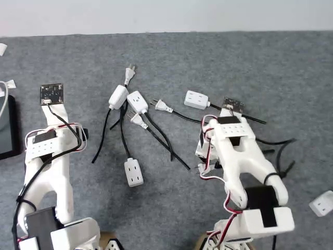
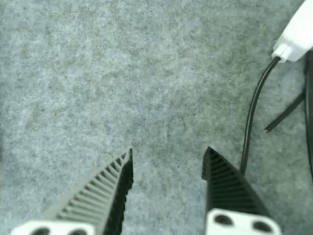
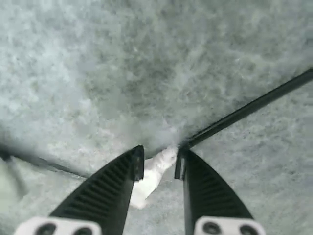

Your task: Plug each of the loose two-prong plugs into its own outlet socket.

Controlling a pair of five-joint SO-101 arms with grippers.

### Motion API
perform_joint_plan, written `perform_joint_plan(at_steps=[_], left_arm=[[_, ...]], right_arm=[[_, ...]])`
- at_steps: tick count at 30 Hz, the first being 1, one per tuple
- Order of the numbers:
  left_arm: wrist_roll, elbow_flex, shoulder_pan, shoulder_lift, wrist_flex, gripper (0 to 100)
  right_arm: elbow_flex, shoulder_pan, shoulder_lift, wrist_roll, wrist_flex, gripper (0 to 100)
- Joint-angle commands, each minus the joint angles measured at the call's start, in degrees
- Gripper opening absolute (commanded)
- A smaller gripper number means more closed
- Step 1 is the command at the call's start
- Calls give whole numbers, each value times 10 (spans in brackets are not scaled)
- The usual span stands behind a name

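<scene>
Several white outlet sockets and two-prong plugs on black cords lie on the grey carpet between the arms. One socket [image 1: 133, 172] lies nearest the front, another socket [image 1: 196, 99] sits by the right arm [image 1: 234, 140], and a loose plug [image 1: 164, 107] lies just left of it. My right gripper [image 3: 157, 164] is down at the carpet, shut on a small white plug [image 3: 151, 176] whose black cord [image 3: 249, 107] runs off. Above bare carpet, my left gripper [image 2: 167, 166] is open with nothing in it; a white socket body [image 2: 296, 36] with its cord [image 2: 253, 107] lies beyond one finger.
A further plug [image 1: 129, 73] lies at the back, and two white sockets [image 1: 127, 99] sit side by side with a plug [image 1: 138, 120] below them. One socket [image 1: 322, 203] lies at the right edge. A dark tablet-like object [image 1: 6, 127] sits at the left edge.
</scene>
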State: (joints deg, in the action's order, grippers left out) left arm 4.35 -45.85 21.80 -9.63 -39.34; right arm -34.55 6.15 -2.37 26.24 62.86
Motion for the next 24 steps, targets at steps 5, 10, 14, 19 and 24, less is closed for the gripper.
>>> perform_joint_plan(at_steps=[5, 10, 14, 19, 24], left_arm=[[6, 31, -6, -3, -4, 220], [6, 31, -6, -3, -4, 220], [6, 31, -6, -3, -4, 220], [6, 31, -6, -3, -4, 220], [6, 31, -6, -3, -4, 220]], right_arm=[[35, -35, -57, -37, 41, 126], [39, -11, -65, -40, 43, 108], [49, -11, -65, -40, 44, 23], [54, -10, -55, -41, 45, 6], [82, 33, 7, -136, 65, 7]])
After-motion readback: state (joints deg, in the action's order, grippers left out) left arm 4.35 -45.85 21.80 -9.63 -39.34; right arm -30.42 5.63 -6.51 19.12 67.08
